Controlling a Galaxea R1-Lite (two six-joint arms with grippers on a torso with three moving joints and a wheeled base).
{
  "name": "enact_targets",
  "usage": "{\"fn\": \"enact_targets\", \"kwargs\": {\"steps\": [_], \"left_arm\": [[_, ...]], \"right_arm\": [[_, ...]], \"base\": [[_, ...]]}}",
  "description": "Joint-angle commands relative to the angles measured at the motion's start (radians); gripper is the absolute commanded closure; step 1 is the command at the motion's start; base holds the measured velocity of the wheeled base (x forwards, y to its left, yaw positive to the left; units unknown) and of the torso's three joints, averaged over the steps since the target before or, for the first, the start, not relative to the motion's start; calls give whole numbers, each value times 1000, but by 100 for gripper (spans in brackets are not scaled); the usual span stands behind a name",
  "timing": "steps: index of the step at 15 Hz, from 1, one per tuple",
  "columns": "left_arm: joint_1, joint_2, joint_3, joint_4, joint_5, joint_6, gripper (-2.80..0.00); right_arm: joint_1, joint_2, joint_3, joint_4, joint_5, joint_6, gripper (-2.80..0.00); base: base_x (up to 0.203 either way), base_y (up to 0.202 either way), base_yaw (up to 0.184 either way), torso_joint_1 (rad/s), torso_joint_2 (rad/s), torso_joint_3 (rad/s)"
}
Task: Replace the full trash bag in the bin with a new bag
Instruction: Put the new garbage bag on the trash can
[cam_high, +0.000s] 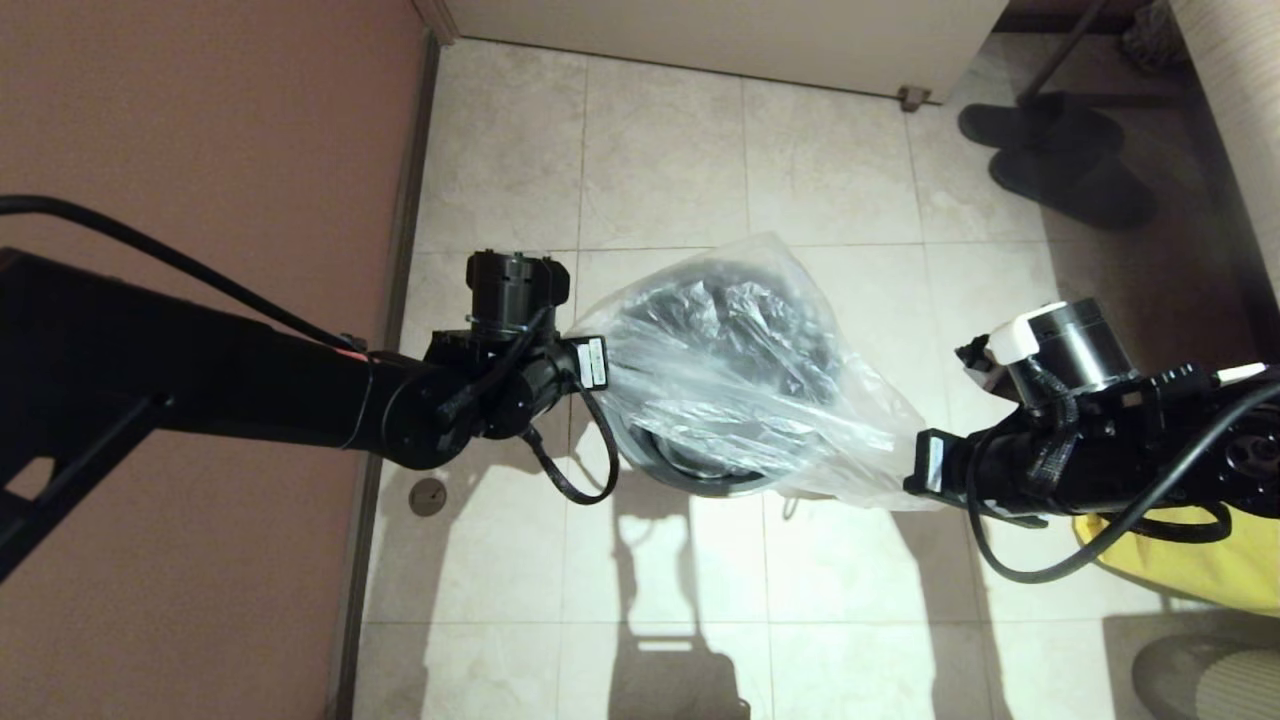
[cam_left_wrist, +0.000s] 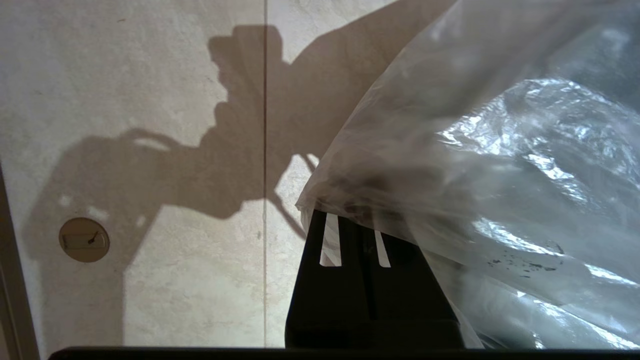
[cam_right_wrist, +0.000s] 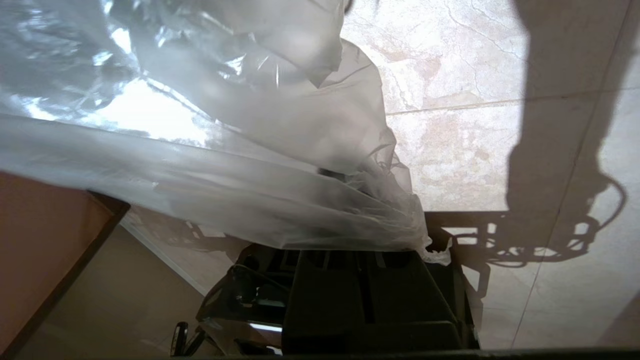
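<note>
Clear crinkly plastic, the new bag, is stretched across the top of the bin, which stands on the tiled floor between the two arms. The left pincer is clamped tight on the bag's left edge, and the right pincer is clamped tight on its right edge.
</note>
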Motion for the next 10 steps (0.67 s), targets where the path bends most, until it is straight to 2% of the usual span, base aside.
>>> {"fn": "enact_targets", "kwargs": {"steps": [1, 6, 10], "left_arm": [[6, -2, 30, -18, -2, -2, 0], [13, 8, 96, -48, -9, -4, 0], [20, 34, 206, -174, -33, -5, 0]], "right_arm": [[0, 69, 9, -35, 2, 4, 0], [0, 183, 12, -112, 6, 45, 0], [-2, 243, -4, -167, 7, 51, 0]], "base": [[0, 0, 0, 0, 0, 0], [0, 0, 0, 0, 0, 0], [0, 0, 0, 0, 0, 0]]}}
